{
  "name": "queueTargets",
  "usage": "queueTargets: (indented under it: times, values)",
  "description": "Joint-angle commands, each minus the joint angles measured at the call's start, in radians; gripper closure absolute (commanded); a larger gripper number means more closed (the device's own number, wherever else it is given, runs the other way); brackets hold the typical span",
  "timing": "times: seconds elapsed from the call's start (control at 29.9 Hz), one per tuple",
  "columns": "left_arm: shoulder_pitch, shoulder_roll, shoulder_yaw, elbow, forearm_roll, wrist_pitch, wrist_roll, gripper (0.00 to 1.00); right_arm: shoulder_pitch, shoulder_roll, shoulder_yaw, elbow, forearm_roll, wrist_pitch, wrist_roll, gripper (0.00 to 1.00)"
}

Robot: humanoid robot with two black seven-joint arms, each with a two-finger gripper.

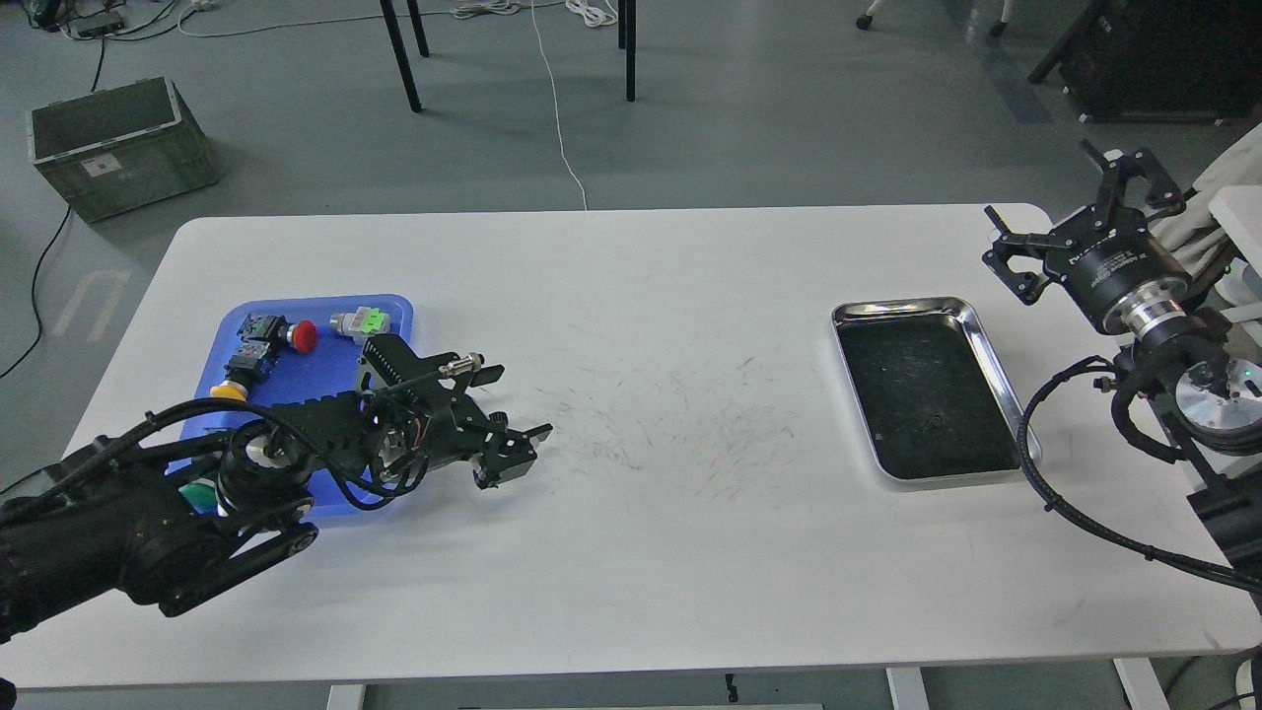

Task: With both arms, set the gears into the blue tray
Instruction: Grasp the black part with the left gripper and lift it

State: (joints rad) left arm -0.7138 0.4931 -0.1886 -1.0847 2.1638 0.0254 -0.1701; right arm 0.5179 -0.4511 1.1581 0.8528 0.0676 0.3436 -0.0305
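The blue tray (325,367) lies at the table's left, its near half covered by my left arm. My left gripper (515,454) is down near the table surface just right of the tray, its fingers apart. A tiny dark round thing (500,421) right against the gripper's far side looks like the gear; I cannot tell whether the fingers touch it. My right gripper (1045,192) hangs open and empty above the table's far right corner.
The blue tray holds a red push-button (304,336), a green-capped switch (360,322) and a yellow push-button (229,391). A steel tray (902,308) with a dark inside sits at the right. A grey crate (118,148) stands on the floor.
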Motion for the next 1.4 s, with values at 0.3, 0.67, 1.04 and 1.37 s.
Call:
queueTargets:
  times: [0.3,0.67,1.04,1.37]
  values:
    - [0.017,-0.001,0.000,0.046,0.001,0.001,-0.002,0.58,-0.001,0.002,-0.001,0.002,-0.005,0.000,0.000,0.01]
    - [0.016,-0.001,0.044,0.069,-0.010,0.001,-0.002,0.75,-0.001,0.002,-0.001,0.002,-0.008,0.002,0.000,0.01]
    - [-0.003,0.004,0.029,0.052,-0.025,0.001,-0.002,0.94,0.001,0.002,-0.003,-0.001,-0.009,0.002,0.001,0.01]
    - [-0.160,0.177,0.015,-0.093,-0.350,-0.013,0.017,0.94,0.017,0.002,-0.006,-0.001,-0.011,0.002,0.000,0.01]
